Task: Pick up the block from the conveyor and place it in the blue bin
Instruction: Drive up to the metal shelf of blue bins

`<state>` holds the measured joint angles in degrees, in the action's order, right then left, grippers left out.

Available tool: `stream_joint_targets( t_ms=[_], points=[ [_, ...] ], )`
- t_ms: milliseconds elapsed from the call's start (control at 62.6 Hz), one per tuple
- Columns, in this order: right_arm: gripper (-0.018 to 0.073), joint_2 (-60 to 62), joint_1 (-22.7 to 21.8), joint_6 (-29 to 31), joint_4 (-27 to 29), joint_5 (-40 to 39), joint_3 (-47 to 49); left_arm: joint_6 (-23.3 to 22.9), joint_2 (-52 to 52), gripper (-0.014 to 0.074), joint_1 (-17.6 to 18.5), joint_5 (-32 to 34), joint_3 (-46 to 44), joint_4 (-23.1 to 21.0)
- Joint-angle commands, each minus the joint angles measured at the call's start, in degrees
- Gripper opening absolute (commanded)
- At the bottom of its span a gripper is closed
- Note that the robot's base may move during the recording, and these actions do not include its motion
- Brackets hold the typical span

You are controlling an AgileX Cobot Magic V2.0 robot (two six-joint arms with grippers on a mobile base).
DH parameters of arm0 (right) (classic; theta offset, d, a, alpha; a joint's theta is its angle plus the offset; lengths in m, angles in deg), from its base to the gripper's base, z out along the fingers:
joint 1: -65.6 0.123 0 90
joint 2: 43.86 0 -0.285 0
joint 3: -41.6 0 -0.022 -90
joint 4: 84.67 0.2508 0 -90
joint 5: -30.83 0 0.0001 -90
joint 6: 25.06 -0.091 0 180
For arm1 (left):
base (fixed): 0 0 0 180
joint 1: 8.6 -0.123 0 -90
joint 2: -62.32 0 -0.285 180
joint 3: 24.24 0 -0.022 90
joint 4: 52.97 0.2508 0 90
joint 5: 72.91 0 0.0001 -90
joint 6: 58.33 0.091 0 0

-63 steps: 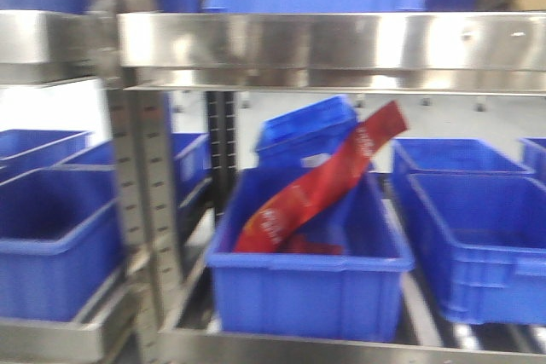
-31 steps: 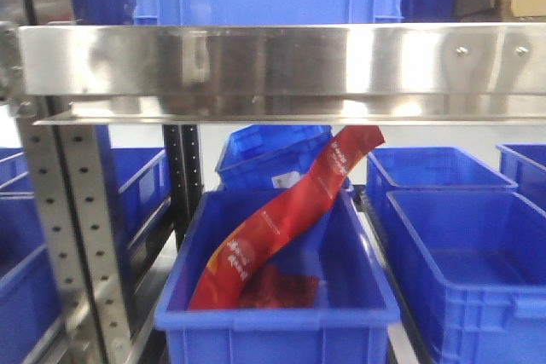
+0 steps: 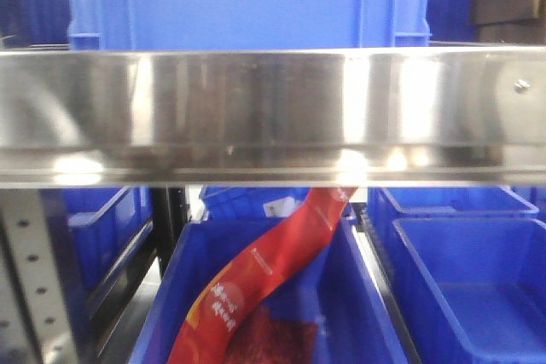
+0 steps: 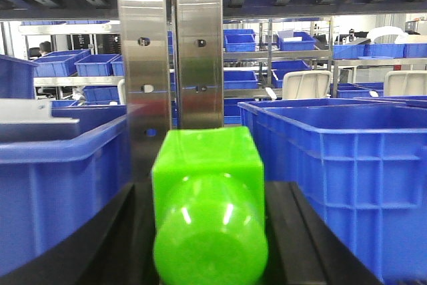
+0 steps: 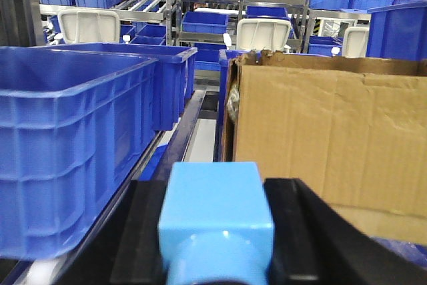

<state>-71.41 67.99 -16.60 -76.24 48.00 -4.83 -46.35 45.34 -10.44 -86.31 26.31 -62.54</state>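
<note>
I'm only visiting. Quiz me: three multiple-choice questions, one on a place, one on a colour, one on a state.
1. The red packet lies: A in a blue bin; B on a chair; C on the floor.
2. The left gripper is: A red; B green; C yellow.
3. The right fingers are: A empty; B holding a light blue block; C holding a packet.
A, it leans inside the bin's walls. B, it shows bright green. A, nothing sits between them.
</note>
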Motion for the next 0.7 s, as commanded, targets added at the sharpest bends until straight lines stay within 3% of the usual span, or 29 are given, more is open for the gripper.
stream_joint_targets(
  t_ms=[0,687],
  points=[
    [-0.0162,0.3,0.1,0.3,-0.7,-1.3,0.5,0.0,0.2,-0.0111,0.2,1.1,0.1,-0.4],
    [-0.0162,0.3,0.1,0.3,-0.7,-1.3,0.5,0.0,0.2,-0.0111,0.2,1.1,0.1,-0.4]
  ],
)
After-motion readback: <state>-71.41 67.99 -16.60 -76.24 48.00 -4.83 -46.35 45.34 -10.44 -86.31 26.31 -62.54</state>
